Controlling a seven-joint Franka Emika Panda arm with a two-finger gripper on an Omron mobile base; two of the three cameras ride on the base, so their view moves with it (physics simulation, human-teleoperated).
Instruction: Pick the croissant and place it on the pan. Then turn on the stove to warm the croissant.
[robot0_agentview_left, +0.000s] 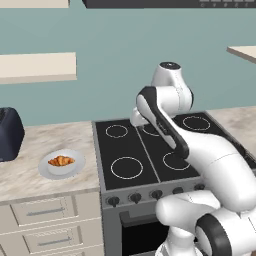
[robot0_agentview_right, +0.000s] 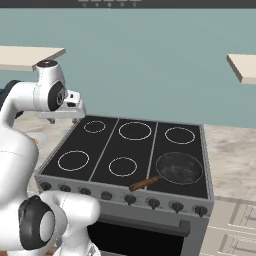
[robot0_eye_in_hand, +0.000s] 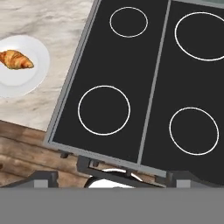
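- The small golden-orange crescent croissant (robot0_agentview_left: 61, 161) lies on a flat light-grey round plate (robot0_agentview_left: 75, 169), on the marbled beige counter (robot0_agentview_left: 30, 165) left of the stove.
- The wide grey stove (robot0_agentview_right: 125, 150) has a black glass top with white burner rings and a row of dark knobs (robot0_agentview_right: 130, 199) along its front.
- The small round dark frying pan (robot0_agentview_right: 180, 167) sits on the stove's front right burner, its brown wooden handle (robot0_agentview_right: 145, 184) pointing toward the front edge.
- The white arm's two-finger gripper (robot0_agentview_right: 62, 118) hangs above the stove's front left part, well apart from both croissant and pan.
- Its jaws stand wide apart and hold nothing.
- A dark rounded appliance (robot0_agentview_left: 10, 134) stands on the counter's left edge.
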